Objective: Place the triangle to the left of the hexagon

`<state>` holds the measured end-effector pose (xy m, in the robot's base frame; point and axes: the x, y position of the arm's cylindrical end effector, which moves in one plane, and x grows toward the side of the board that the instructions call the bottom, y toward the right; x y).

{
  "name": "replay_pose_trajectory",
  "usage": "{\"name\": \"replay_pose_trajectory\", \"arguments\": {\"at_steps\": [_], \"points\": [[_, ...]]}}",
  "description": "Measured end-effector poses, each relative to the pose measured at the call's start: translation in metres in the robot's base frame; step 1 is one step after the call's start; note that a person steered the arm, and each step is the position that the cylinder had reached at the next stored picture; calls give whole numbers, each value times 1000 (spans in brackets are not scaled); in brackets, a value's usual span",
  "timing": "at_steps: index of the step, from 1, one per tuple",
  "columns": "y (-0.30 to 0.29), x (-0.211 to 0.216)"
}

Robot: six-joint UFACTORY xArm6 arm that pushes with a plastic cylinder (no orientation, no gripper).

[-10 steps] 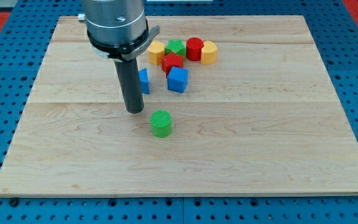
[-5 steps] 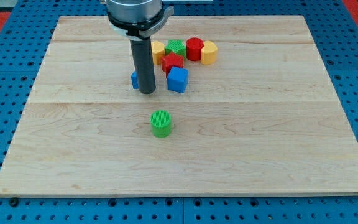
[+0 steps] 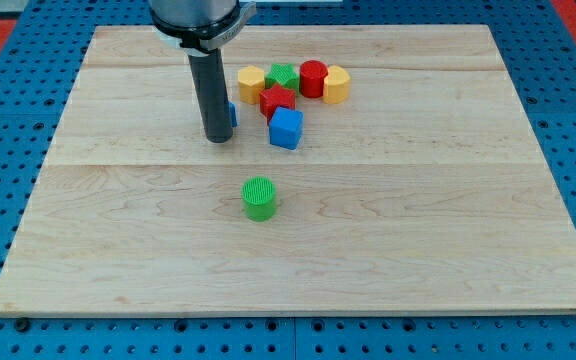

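Observation:
My tip (image 3: 216,140) rests on the board, left of the cluster of blocks. The blue triangle (image 3: 232,114) is almost wholly hidden behind the rod; only a thin blue sliver shows at the rod's right edge, just above the tip. The yellow hexagon (image 3: 251,83) lies above and to the right of that sliver, at the cluster's left end, a short gap away from it.
To the hexagon's right sit a green star (image 3: 283,76), a red cylinder (image 3: 313,77) and a yellow heart (image 3: 337,85). A red star (image 3: 277,100) and a blue cube (image 3: 286,129) lie below them. A green cylinder (image 3: 260,198) stands alone lower down.
My tip moved up from beside the green cylinder, swung right, then back left. The blue triangle has shifted slightly upward and now sits behind the rod.

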<state>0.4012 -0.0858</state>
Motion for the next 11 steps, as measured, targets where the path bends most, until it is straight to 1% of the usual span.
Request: {"name": "replay_pose_trajectory", "arguments": {"at_steps": [2, 6, 8, 11], "points": [[-16, -6], [-18, -26], [-18, -2], [-5, -12]]}}
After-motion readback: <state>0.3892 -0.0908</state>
